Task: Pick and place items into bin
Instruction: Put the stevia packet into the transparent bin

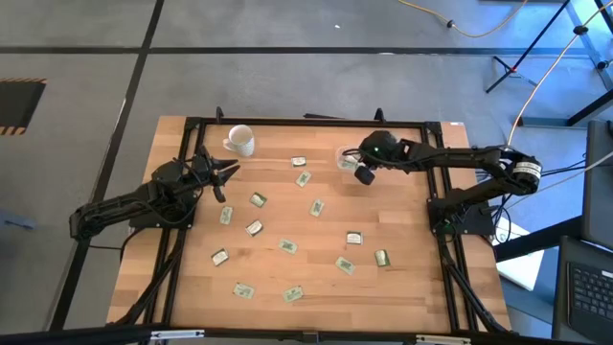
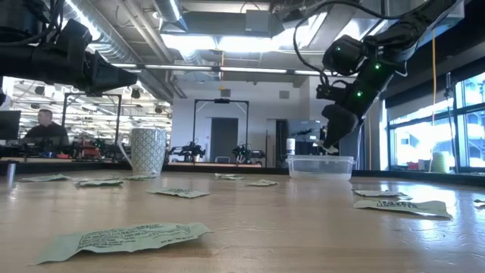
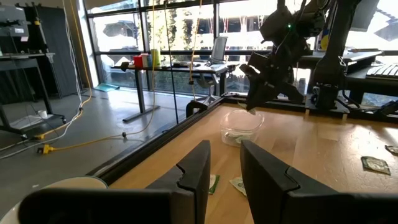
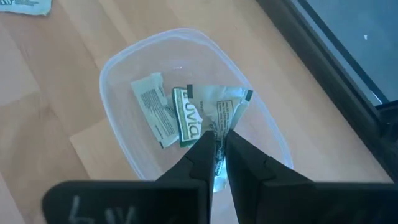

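Several pale green and white packets [image 1: 287, 246] lie flat across the wooden table. The clear shallow bin [image 1: 345, 159] stands at the far middle and holds two packets [image 4: 151, 106] on its floor. My right gripper [image 4: 221, 152] hangs just over the bin [image 4: 118, 62], shut on another packet [image 4: 208, 115]. In the low view it [image 2: 331, 142] stands above the bin's rim [image 2: 322, 159]. My left gripper [image 1: 228, 174] is open and empty at the left, near the white mug [image 1: 239, 140], with its fingers apart in its own view [image 3: 225, 168]. My right gripper pinches the packet by one end [image 4: 217, 142] between its two fingertips, coming from above and pointing down. The packet hangs below the fingers and fans out toward the bin's floor. I cannot tell whether its lower end touches the floor.
The white mug [image 2: 148, 150] stands at the far left of the table. Packets lie scattered over the middle and near parts [image 1: 244, 289], one close to the low camera [image 2: 125, 239]. A dark frame edges the table [image 1: 306, 122].
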You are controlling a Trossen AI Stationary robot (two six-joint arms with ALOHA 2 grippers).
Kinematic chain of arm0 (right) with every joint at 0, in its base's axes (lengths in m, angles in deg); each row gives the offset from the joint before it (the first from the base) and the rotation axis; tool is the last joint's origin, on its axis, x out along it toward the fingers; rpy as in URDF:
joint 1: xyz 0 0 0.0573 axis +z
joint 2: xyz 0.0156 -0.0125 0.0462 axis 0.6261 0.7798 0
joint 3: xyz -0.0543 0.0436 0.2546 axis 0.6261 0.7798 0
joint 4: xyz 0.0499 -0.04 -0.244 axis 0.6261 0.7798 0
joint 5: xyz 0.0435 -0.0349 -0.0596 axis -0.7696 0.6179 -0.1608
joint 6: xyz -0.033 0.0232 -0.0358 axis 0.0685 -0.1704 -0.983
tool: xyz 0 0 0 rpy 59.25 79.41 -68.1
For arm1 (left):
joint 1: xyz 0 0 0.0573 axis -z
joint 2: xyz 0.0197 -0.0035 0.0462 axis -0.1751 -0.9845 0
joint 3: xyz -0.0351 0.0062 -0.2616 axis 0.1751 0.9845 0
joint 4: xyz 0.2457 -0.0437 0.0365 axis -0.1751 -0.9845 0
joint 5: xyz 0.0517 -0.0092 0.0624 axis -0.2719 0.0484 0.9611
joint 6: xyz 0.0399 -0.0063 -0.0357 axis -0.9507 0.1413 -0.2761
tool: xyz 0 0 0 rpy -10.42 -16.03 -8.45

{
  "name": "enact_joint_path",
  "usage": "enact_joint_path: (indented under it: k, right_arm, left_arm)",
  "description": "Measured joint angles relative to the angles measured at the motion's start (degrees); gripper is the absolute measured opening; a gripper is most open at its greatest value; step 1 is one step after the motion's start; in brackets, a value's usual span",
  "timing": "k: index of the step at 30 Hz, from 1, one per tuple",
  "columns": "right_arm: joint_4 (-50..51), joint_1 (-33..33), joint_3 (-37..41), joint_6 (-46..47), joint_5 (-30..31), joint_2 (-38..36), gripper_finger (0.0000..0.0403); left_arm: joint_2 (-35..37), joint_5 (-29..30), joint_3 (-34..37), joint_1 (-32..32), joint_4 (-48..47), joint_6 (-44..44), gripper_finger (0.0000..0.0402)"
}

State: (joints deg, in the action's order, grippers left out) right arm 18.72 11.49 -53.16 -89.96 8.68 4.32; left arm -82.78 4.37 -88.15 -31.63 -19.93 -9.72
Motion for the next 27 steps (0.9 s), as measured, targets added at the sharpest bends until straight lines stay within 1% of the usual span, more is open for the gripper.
enact_joint_path:
  k: [4, 18, 21, 27]
  right_arm:
    - [0.10, 0.00, 0.77, 1.55, 0.00, -0.02, 0.0039]
    - [-0.37, 0.02, 2.62, 1.53, 0.00, -0.02, 0.0040]
    - [-0.39, 0.02, 2.62, 1.53, 0.02, -0.02, 0.0050]
    - [-0.37, 0.02, 2.60, 1.49, 0.02, -0.02, 0.0090]
  left_arm:
    - [0.00, 0.00, -0.01, 0.00, 0.00, 0.01, 0.0082]
    - [0.00, 0.00, -0.01, 0.00, 0.00, 0.00, 0.0082]
    - [0.00, 0.00, -0.01, 0.00, 0.00, 0.00, 0.0082]
    - [0.00, 0.00, -0.01, 0.00, -0.01, 0.00, 0.0082]
